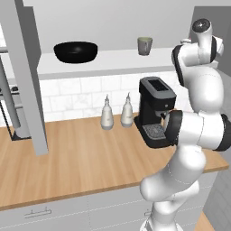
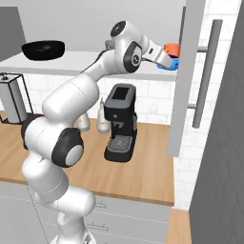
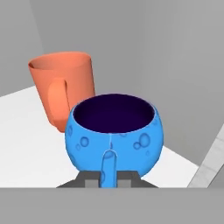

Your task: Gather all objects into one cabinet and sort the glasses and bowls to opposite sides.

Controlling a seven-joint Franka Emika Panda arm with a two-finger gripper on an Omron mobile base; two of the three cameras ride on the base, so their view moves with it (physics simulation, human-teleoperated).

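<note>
Between my jaws: blue mug (image 3: 113, 133), pinched by its handle, salmon-red glass (image 3: 63, 89) just beyond. Step: carrying it; next, a spot beside the salmon-red glass.

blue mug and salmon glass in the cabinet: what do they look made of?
Blue mug: looks like glazed ceramic, with a smooth sheen, raised bubble dimples and a dark glossy interior. Salmon-red glass: opaque and matte with an even colour and a moulded handle, so ceramic or plastic rather than clear glass. Rendered, so uncertain.

White glossy arm (image 2: 71, 100), rounded segments, dark grey joint caps, black bands.
</note>
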